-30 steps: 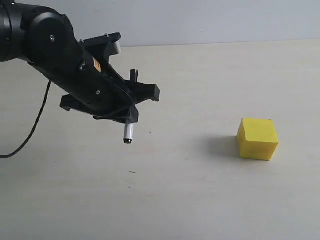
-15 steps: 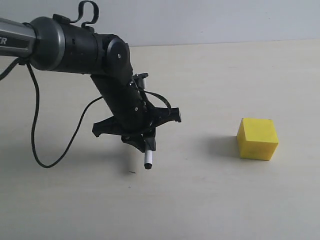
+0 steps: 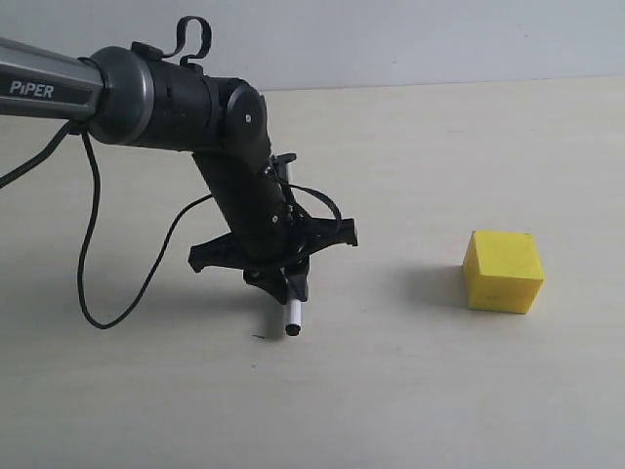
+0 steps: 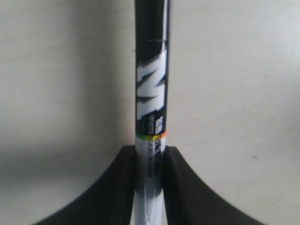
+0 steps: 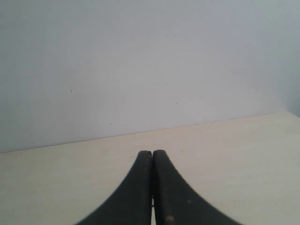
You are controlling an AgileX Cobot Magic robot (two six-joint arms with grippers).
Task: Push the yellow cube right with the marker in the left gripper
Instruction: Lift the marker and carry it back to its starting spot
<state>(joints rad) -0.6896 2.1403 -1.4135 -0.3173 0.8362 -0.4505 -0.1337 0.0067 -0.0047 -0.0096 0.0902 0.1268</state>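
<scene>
The left gripper [image 3: 289, 281] points down at the table, shut on the marker [image 3: 291, 316]. The marker's white end sticks out in front of the fingers, its tip at or just above the tabletop. In the left wrist view the marker [image 4: 151, 93] runs top to bottom between the black fingers [image 4: 180, 187] of the left gripper [image 4: 150, 157], its black printed label showing. The yellow cube [image 3: 503, 272] sits on the table well to the right of the marker, apart from it. The right gripper [image 5: 152, 153] is shut with nothing in it, and it does not appear in the exterior view.
A black cable [image 3: 93, 254] loops down from the left arm onto the light table [image 3: 391, 391]. A pale wall [image 3: 410, 39] runs behind the table's far edge. Bare tabletop lies between marker and cube.
The left arm swung down and to the right with the marker, bringing it from higher in mid-air to about level, just over the table. The cube has not moved.
</scene>
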